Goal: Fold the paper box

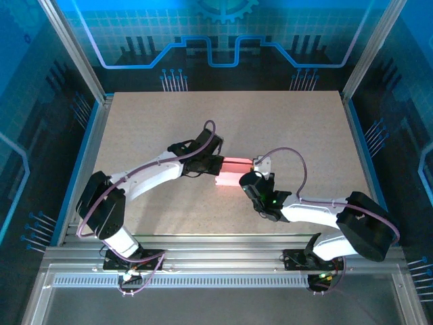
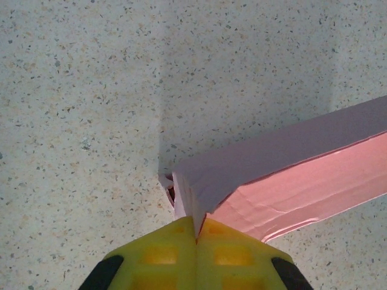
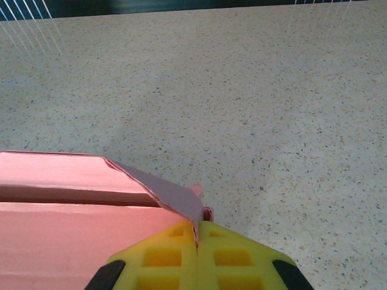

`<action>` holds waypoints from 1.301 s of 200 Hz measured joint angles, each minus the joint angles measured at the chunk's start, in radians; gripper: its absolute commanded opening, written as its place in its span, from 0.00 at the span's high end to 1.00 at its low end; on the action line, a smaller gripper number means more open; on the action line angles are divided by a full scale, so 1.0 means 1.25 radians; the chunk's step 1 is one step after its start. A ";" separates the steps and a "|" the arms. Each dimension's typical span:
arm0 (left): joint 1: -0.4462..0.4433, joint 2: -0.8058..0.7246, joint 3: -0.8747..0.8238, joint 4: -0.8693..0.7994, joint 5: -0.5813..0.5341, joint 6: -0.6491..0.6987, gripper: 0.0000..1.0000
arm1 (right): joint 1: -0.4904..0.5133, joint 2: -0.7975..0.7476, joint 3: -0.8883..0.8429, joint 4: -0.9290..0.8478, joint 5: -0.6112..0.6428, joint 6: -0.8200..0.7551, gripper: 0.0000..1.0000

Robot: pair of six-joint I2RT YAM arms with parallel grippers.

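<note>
The pink box (image 1: 233, 172) lies near the middle of the table (image 1: 155, 122), between the two arms. It is long and thin, with its sides folded up. The left gripper (image 1: 218, 164) is at the box's left end. In its wrist view the yellow fingers (image 2: 163, 254) are pressed tight together. A corner of the box goes into the crack between them, so it is pinching the paper. The right gripper (image 1: 254, 177) is at the other end. Its fingers (image 3: 233, 254) are pressed together too (no gap to see), and a thin pink flap (image 3: 172, 196) runs down into the crack, pinched there
</note>
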 measured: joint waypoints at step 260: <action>-0.020 -0.098 -0.242 0.308 -0.048 -0.025 1.00 | 0.000 0.019 0.016 -0.002 0.006 0.006 1.00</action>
